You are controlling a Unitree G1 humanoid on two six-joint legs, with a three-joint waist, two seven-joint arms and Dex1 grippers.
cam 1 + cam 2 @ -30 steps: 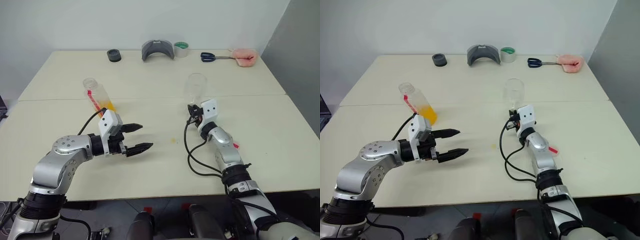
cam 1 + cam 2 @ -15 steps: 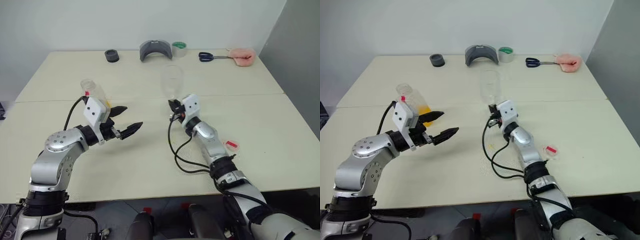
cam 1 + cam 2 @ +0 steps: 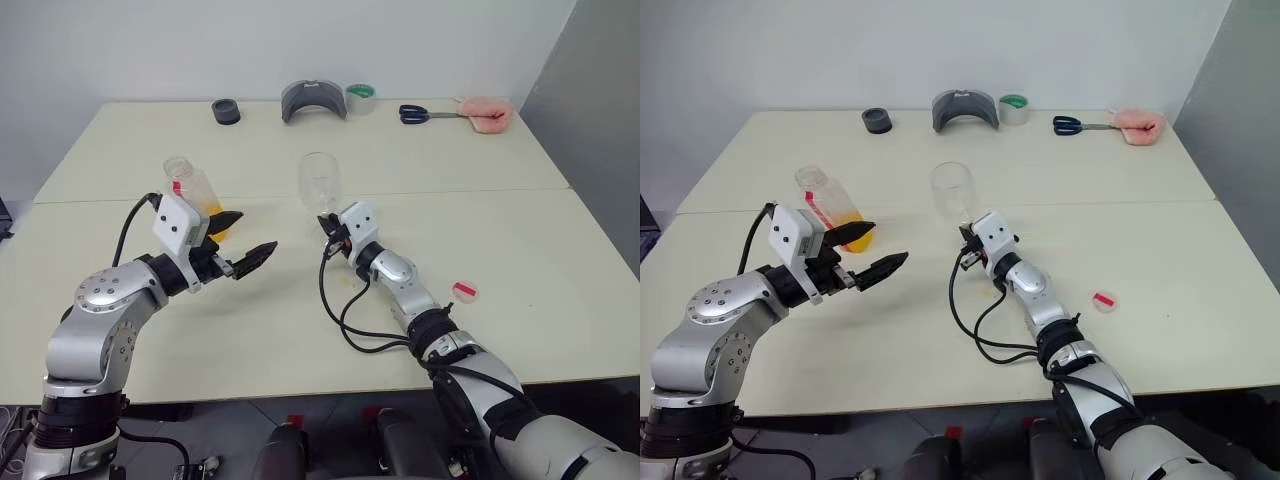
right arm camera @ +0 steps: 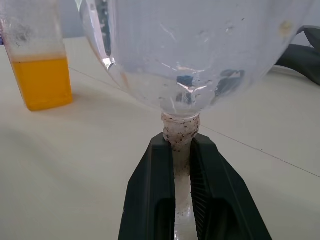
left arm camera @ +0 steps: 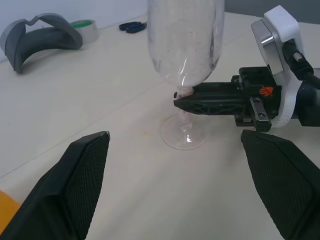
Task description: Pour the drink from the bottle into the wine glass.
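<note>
Wine glass [image 3: 320,182], clear rounded bowl, thin stem clenched in right gripper [image 3: 331,227] jaws; left gripper [image 3: 243,240] jaws released beside squarish bottle [image 3: 195,190].

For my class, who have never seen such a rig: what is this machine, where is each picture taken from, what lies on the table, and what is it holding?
It is a humanoid robot with two arms. Two pictures look down from its head; the others come from cameras on each wrist. The right gripper is shut on the stem of the empty wine glass. The left gripper is open, beside the bottle, which holds orange drink. At the table's far edge lie scissors, tape and a pink cloth.
</note>
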